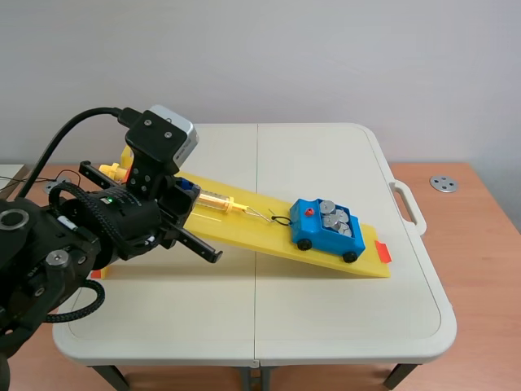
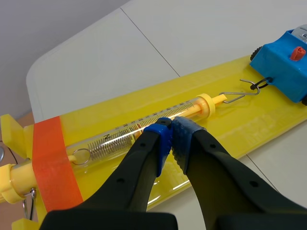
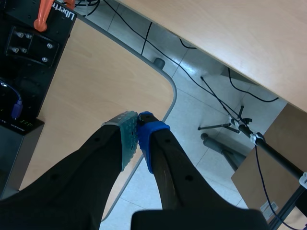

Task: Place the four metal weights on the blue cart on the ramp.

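Note:
The blue cart (image 1: 324,229) stands low on the yellow ramp (image 1: 260,236), with several round metal weights (image 1: 335,220) lying in its bed. A wire hook (image 1: 273,217) links the cart to a clear spring scale (image 1: 218,199) lying up the ramp. My left gripper (image 1: 189,195) hovers over the ramp's upper part, well away from the cart. In the left wrist view the left gripper (image 2: 171,136) is shut on nothing, just above the spring scale (image 2: 120,136), with the cart (image 2: 285,67) far ahead. My right gripper (image 3: 136,132) is shut and holds nothing, off the table.
Orange tape (image 2: 50,165) wraps the ramp's top end. The white folding table (image 1: 326,318) has a handle (image 1: 407,204) on its right edge. A metal disc (image 1: 444,184) lies on the wooden desk beyond. Under the right gripper are a wooden surface (image 3: 96,81) and floor cables (image 3: 225,105).

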`<state>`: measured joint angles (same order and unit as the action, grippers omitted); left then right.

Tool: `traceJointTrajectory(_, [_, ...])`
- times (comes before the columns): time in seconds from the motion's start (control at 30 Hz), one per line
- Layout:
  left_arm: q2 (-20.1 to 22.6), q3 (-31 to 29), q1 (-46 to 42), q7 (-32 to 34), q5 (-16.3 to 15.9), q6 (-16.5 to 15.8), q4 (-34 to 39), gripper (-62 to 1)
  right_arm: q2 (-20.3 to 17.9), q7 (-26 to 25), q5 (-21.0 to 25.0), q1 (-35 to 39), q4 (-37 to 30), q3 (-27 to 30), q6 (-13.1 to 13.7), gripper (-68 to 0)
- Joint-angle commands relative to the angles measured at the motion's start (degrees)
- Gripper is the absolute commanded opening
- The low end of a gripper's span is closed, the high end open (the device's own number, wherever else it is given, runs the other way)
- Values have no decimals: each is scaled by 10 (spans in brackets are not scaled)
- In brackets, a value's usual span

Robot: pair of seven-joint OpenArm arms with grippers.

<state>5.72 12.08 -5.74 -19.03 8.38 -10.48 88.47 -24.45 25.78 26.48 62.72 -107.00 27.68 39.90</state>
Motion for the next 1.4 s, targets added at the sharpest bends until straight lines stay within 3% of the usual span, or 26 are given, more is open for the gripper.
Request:
traceJointTrajectory(0.0, [-12,-7,19,77,-15,35,52,-582,-6,-34,38,3,-59,34,20,-669])
traceJointTrajectory(0.83, [-12,-7,17,58,-17,35,59,-582,-7,-49,36,1,-59,34,20,-669])
traceJointTrajectory(1.2, [14,-7,-78,-17,-66,32,208,-582,-8,-75,38,-87,-59,36,20,-669])
traceJointTrajectory(1.37, [35,-7,-155,-47,-70,18,276,-582,-6,-92,40,-145,-59,36,20,-669])
